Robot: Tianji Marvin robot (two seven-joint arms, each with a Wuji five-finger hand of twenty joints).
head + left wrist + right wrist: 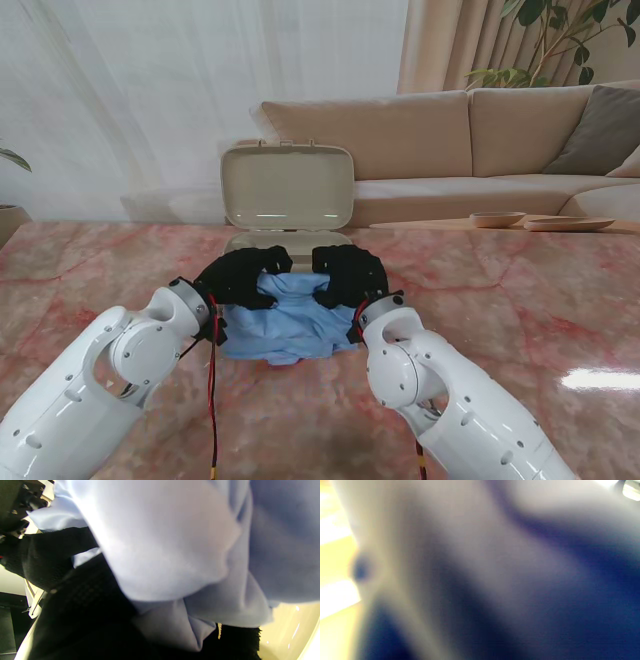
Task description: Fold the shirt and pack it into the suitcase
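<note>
The light blue shirt [285, 318] is bunched into a folded bundle just in front of the open beige suitcase [288, 190]. My left hand [243, 274], in a black glove, grips the bundle's far left edge. My right hand [348, 274] grips its far right edge. Both hands hold the cloth at the suitcase's near rim, hiding most of the tray. In the left wrist view the blue fabric [170, 545] fills the frame over my black fingers [82, 600]. The right wrist view is only blurred blue cloth [495, 575].
The suitcase lid stands upright behind the tray. The pink marble table [520, 300] spreads to both sides. A beige sofa [480, 140] and two wooden dishes [497, 218] lie beyond the table's far edge.
</note>
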